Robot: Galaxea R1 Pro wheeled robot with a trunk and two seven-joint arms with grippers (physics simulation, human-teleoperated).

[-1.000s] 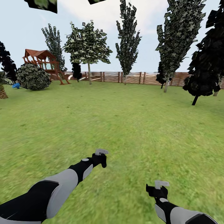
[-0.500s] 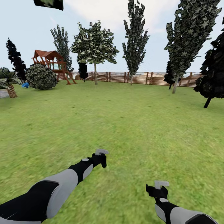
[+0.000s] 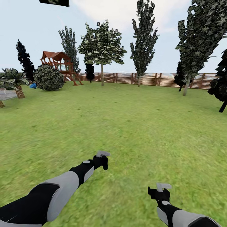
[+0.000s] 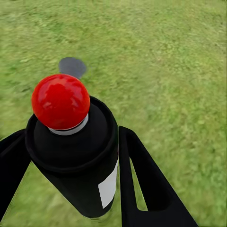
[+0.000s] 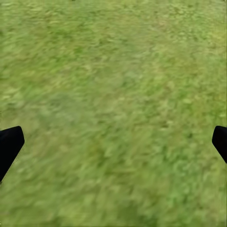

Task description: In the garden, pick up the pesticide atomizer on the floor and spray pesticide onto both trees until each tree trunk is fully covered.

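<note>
In the left wrist view my left gripper (image 4: 71, 165) is shut on the pesticide atomizer (image 4: 75, 156), a black bottle with a white label and a red ball on top, held between two black fingers (image 4: 146, 189). Over the lawn in the head view, the left gripper (image 3: 103, 161) reaches forward and the right gripper (image 3: 157, 193) hangs lower, at the right. The right gripper (image 5: 113, 146) is open, with only grass between its fingertips. A tree (image 3: 101, 47) with a broad crown stands far off by the fence, its pale tree trunk (image 3: 102, 75) thin at this distance.
A brown slat fence (image 3: 151, 78) closes the far side of the lawn. Dark narrow conifers (image 3: 143, 37) stand along it and at the right. A red playhouse (image 3: 58, 63), a round bush (image 3: 48, 77) and palm-like plants (image 3: 14, 82) sit at the far left. A grey shape shows just behind the red ball in the left wrist view.
The whole head view has slid to the right, so the camera has turned left. Both arms keep the same pose in the picture.
</note>
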